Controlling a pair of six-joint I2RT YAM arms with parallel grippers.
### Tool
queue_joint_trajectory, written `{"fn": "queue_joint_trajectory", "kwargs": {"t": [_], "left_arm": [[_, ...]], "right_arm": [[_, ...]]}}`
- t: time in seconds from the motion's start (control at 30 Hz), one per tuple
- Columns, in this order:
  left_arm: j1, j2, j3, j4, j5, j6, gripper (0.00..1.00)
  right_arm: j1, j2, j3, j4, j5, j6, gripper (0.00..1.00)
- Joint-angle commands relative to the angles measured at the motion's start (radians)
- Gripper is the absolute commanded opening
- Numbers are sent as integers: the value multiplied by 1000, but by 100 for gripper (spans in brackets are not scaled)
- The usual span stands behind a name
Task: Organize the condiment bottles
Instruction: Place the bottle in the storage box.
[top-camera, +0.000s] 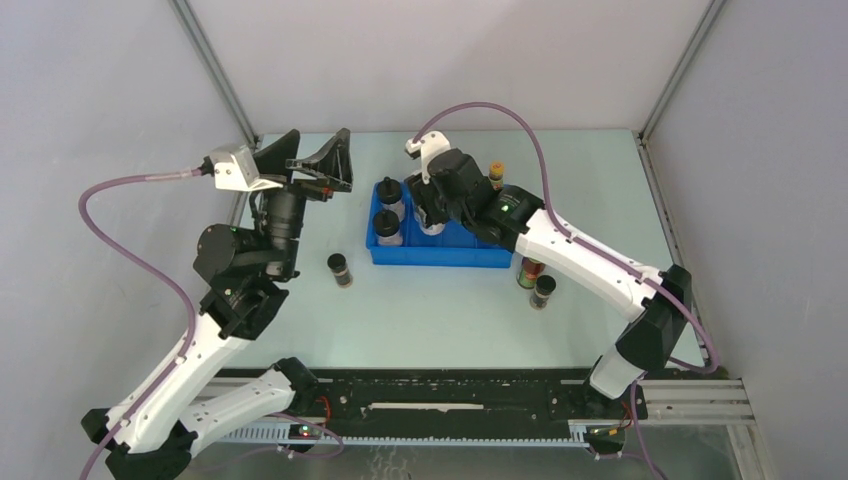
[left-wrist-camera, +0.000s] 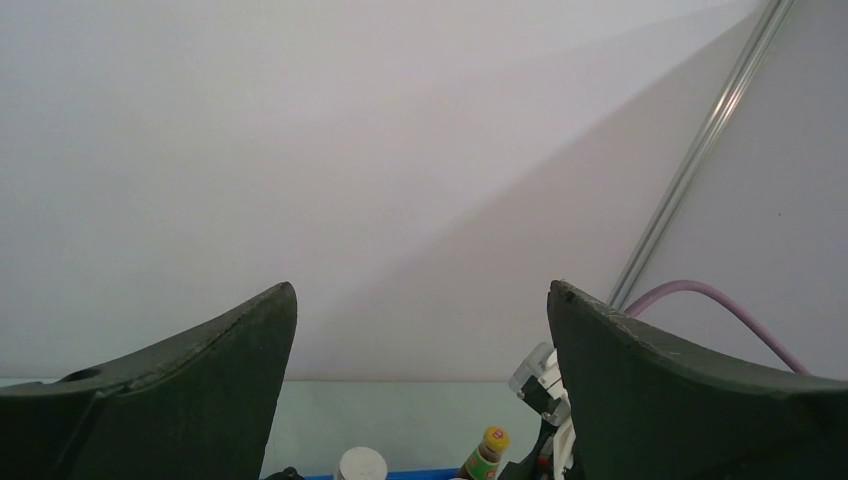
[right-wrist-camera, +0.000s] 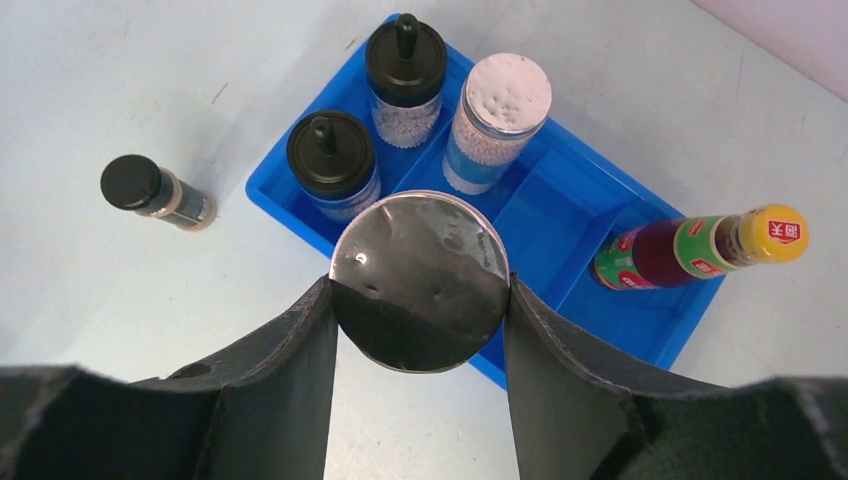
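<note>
Nearest the arms, three condiment bottles stand loose on the tabletop. A short, dark, black-lidded right-side bottle and a slim red-and-green-labelled loose bottle stand just beside each other, right of the blue divided plastic tray. A matching short, dark, black-lidded left-side bottle stands alone to the tray's left.

Inside the tray, the left compartment holds two black knob-capped bottles, one behind the other. A clear white-lidded, blue-labelled bottle stands at the far end of the middle compartment. An orange-capped slim bottle appears to stand in the right compartment.

The right hand is clamped partway closed on a round-ended held bottle over the near end of the middle compartment. The top view suggests it is the second clear one. Whether its base rests on the tray floor cannot be told.

Farther back on the left, the left hand hangs raised with its fingers spread fully and nothing between them.

I judge the task about half done: four bottles are placed, a fifth is going in, and three are left to collect.
</note>
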Motion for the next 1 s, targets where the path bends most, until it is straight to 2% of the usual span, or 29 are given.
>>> {"fn": "queue_joint_trajectory", "kwargs": {"t": [0.0,0.97], "left_arm": [[5,-4,-25,24,-15,-10,100],[5,16,-50,64,-19,14,100]], "right_arm": [[-11,-1,23,111,-4,15,0],[-70,120,66,152,-99,42,0]]}}
